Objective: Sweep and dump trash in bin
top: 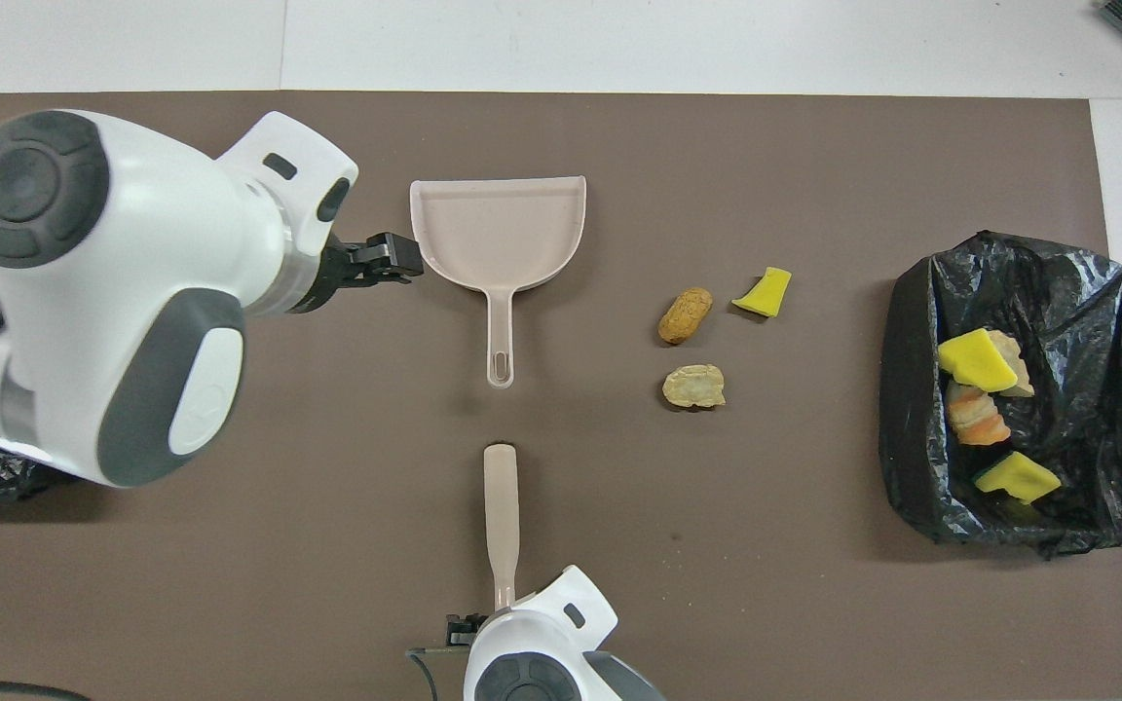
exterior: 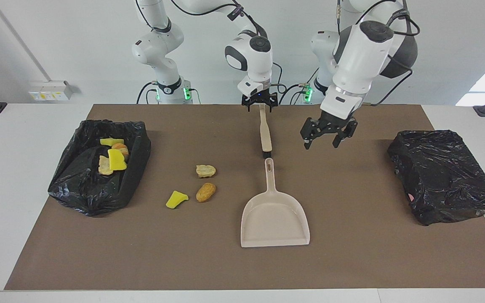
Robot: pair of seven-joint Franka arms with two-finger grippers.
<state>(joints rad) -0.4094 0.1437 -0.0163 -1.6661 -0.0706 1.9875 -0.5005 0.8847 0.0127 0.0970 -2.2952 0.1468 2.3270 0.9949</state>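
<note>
Brown matting covered the white worktop (exterior: 23,139), and everything the job needed lay on it. At the right arm's end sat the bin (exterior: 78,185), lined with a black bag and open at the top so scraps could be tipped in. Four pieces of trash (exterior: 112,159) were already inside it. Three more lay loose on the mat between the bin and the dustpan (exterior: 274,219): a yellow sponge piece (exterior: 177,198), a tan lump (exterior: 206,192) just beside it, and a paler lump (exterior: 206,170) nearer to the robots.

The dustpan lay flat with its handle pointing toward the robots, which left that handle easy to take from their end. The brush (exterior: 265,134) lay in line with it, handle tip close to the dustpan's handle but apart from it.

The right gripper (exterior: 259,103) was low over the brush's robot-side end, fingers apart, seemingly set to take it up; whether they touched it could not be told. The left gripper (exterior: 329,136) hung in the air over the mat beside the dustpan's handle, fingers apart and holding nothing, probably bound for that handle. A second black bag (exterior: 442,176) sat closed at the left arm's end.
</note>
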